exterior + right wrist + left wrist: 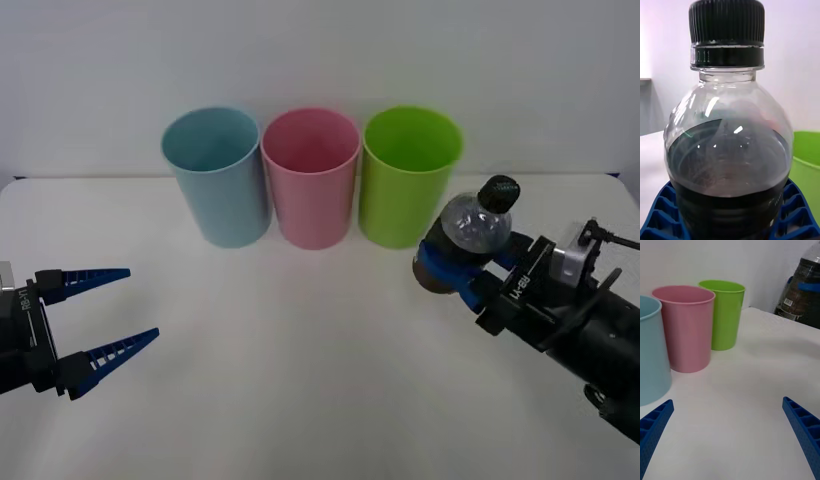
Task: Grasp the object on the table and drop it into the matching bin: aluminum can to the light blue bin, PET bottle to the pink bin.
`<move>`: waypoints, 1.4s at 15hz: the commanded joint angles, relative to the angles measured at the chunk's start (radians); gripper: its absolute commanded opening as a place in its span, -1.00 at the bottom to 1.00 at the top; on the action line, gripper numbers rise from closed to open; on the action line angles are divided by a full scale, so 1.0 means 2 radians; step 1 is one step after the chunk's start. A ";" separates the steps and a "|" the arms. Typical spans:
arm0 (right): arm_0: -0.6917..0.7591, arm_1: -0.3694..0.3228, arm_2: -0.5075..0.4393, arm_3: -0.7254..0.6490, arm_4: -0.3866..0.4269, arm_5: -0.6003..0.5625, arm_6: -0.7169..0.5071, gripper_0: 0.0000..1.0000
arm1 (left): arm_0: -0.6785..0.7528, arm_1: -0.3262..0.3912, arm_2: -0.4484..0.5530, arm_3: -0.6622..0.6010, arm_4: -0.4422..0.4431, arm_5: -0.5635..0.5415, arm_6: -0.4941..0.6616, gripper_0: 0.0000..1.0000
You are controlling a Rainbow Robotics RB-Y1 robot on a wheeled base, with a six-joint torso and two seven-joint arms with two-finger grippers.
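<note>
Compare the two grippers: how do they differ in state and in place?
The right gripper is shut on the PET bottle and holds it above the table, beside the lime green cup; the left gripper is open and holds nothing. The right one is near the cups; the left one is low at the table's left side. Both have blue ribbed fingers.

The table [300, 380] is plain white. Three cups stand in a row near its far edge: the first cup [215, 175] is light blue, the middle cup [311, 175] is pink, and the last cup [408, 175] is lime green. All three have one colour each, with no pattern. The bottle [472, 232] is clear plastic with a dark grey-brown body, a ribbed black cap and a small white label with a barcode. The left gripper [120, 310] has blue ribbed fingers on a black body. The right gripper [452, 272] is also blue and ribbed, with a black arm.
</note>
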State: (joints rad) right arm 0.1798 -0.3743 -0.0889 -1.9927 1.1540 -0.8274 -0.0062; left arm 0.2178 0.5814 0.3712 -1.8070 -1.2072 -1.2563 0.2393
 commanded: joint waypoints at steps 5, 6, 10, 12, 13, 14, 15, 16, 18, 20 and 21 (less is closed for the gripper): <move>-0.061 -0.001 0.017 -0.063 0.080 0.063 -0.153 -1.00 | 0.000 0.000 0.000 0.000 0.000 0.000 0.000 1.00; -0.074 -0.001 0.029 -0.062 0.095 0.081 -0.169 -1.00 | 0.000 0.000 0.000 0.000 0.000 0.000 0.000 1.00; -0.140 0.001 0.077 -0.022 0.135 0.141 -0.208 -1.00 | 0.000 0.000 0.000 0.000 0.000 0.000 0.000 1.00; -0.187 0.008 0.091 0.025 0.138 0.156 -0.205 -1.00 | 0.000 0.000 0.000 0.000 0.000 0.000 0.000 1.00; -0.206 0.017 0.093 0.044 0.143 0.157 -0.205 -1.00 | 0.000 0.000 0.000 0.000 0.000 0.000 0.000 1.00; -0.226 0.031 0.094 0.068 0.159 0.157 -0.207 -1.00 | 0.000 0.000 0.000 0.000 0.000 0.000 0.000 1.00; -0.245 0.043 0.094 0.089 0.169 0.157 -0.208 -1.00 | 0.000 0.000 0.000 0.000 0.000 0.000 0.000 1.00; -0.272 0.057 0.094 0.118 0.178 0.157 -0.208 -1.00 | 0.000 0.000 0.000 0.000 0.000 0.000 0.000 1.00; -0.317 0.074 0.096 0.171 0.190 0.162 -0.208 -1.00 | 0.000 0.000 0.000 0.000 0.000 0.000 0.000 1.00; -0.354 0.083 0.106 0.218 0.195 0.180 -0.208 -1.00 | 0.000 0.000 0.000 0.000 0.000 0.000 0.000 1.00; -0.370 0.082 0.115 0.239 0.195 0.194 -0.208 -1.00 | 0.000 0.000 0.000 0.000 0.000 0.000 0.000 1.00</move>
State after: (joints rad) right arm -0.5373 -0.2099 0.1288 -1.5455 1.5443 -0.4592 -0.4216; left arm 0.2178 0.5814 0.3712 -1.8070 -1.2072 -1.2563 0.2393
